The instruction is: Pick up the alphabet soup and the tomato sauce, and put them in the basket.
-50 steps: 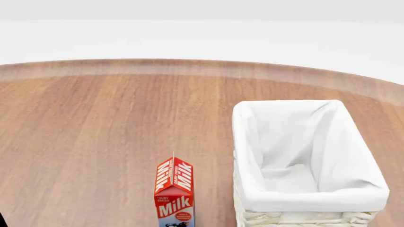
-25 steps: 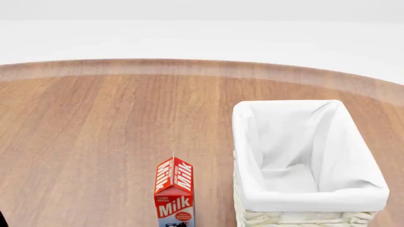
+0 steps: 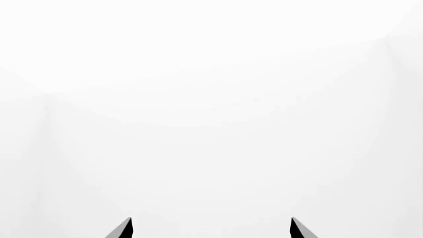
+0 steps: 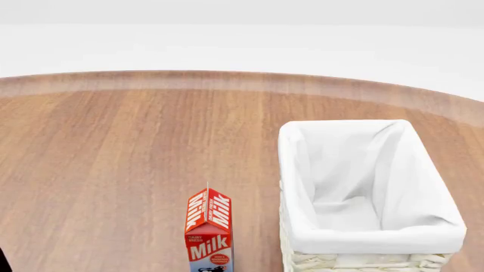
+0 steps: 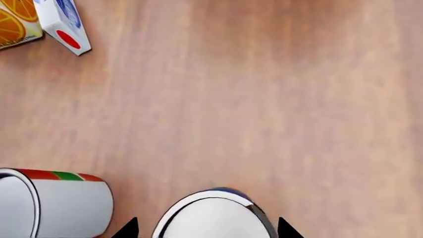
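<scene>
In the right wrist view the alphabet soup (image 5: pixel 213 216) shows its silvery-white top and a sliver of blue label. It stands between the two dark fingertips of my right gripper (image 5: pixel 207 229), which is open, with a gap on each side of the can. Beside it is the tomato sauce (image 5: pixel 56 207), a pale can with a red and green strip along its label edge. The head view holds the basket (image 4: pixel 293 187), cream wicker with white cloth lining and nothing inside. My left gripper (image 3: pixel 210 229) is open against plain white, holding nothing. Neither gripper appears in the head view.
A red and white milk carton (image 4: pixel 209 231) stands just left of the basket near the front of the wooden table (image 4: pixel 121 153). In the right wrist view an orange juice carton (image 5: pixel 15 22) and a white carton with blue and red marks (image 5: pixel 65 26) lie farther off.
</scene>
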